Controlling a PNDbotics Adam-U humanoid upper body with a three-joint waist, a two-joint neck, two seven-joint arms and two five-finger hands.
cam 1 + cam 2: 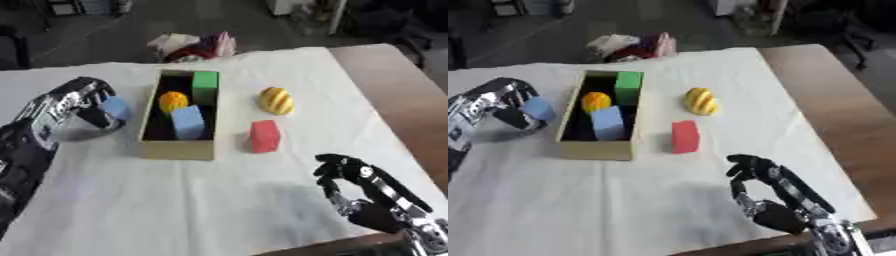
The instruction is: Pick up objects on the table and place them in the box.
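Note:
A tan open box [178, 148] stands on the white cloth, holding a green block [205, 86], an orange round piece [172, 101] and a light blue block [187, 122]. My left hand [77, 111] hovers just left of the box, fingers curled round a small blue block [115, 108]. To the right of the box lie a red block [264, 136] and a yellow striped rounded object [276, 100]. My right hand [353, 176] hovers near the table's front right edge, fingers relaxed upward, holding nothing.
White cloth [175, 200] covers most of the table; bare brown wood [402, 95] shows along the right side. A heap of coloured items [194, 46] lies just beyond the far edge.

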